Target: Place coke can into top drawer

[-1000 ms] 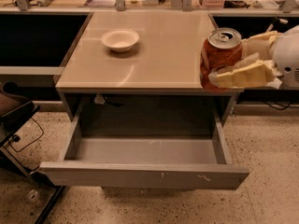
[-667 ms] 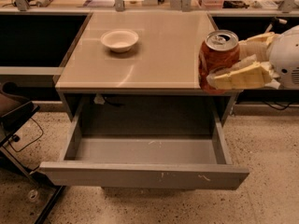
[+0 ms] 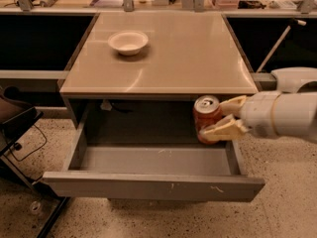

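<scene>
The hand (image 3: pixel 214 119) pinches the coke can (image 3: pixel 204 114) over the open top drawer (image 3: pixel 153 186).

The arm (image 3: pixel 285 114) reaches in from the right, and its two pale fingers (image 3: pixel 224 129) clamp the can from either side, one on the far side and one on the near side. The can is upright, silver top and pull tab facing up, just below the front edge of the counter (image 3: pixel 188 58), at the drawer's right rear corner and close to its right wall. I cannot tell whether it touches the drawer bottom. The drawer is pulled fully out, with small white scratches on its front panel. A white bowl (image 3: pixel 128 41) sits on the counter's far left, well apart from the can.
</scene>
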